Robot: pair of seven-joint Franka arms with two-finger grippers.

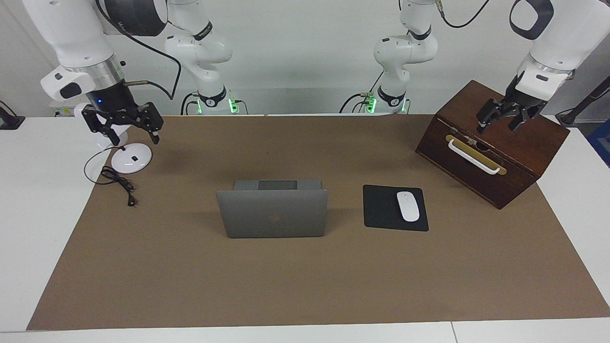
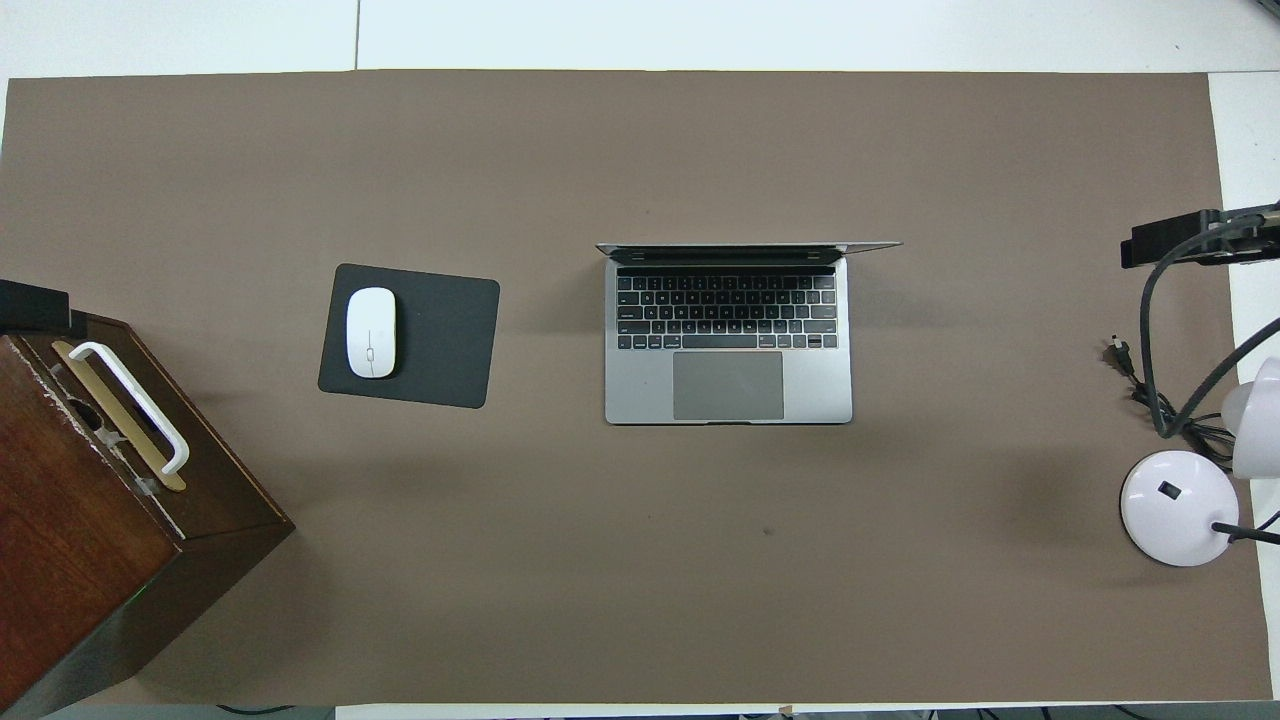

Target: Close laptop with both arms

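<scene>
Silver-grey and standing open, the laptop (image 1: pixel 272 209) sits mid-bench on the brown mat (image 1: pixel 305 286), its lid upright with the logo side turned away from the robots and the keyboard facing them. I see neither claw near it; both hang well apart from it, one at each end of the bench.

My left claw (image 1: pixel 503 119) hovers over the top of the dark wooden box (image 1: pixel 491 162) at the left arm's end, its fingers spread and gripping nothing. Below that claw, on the box's face, is a white handle (image 1: pixel 474 157). Between this claw and the laptop lies the black mouse pad (image 1: pixel 381 209) with the white mouse (image 1: pixel 408 206) on it.

My right claw (image 1: pixel 125 125) hangs at the right arm's end, fingers splayed apart and empty, high above the mat near the round white lamp base (image 1: pixel 132 158). A black cable (image 1: pixel 119 183) trails on the mat beneath that claw, toward the laptop's side of the lamp.
</scene>
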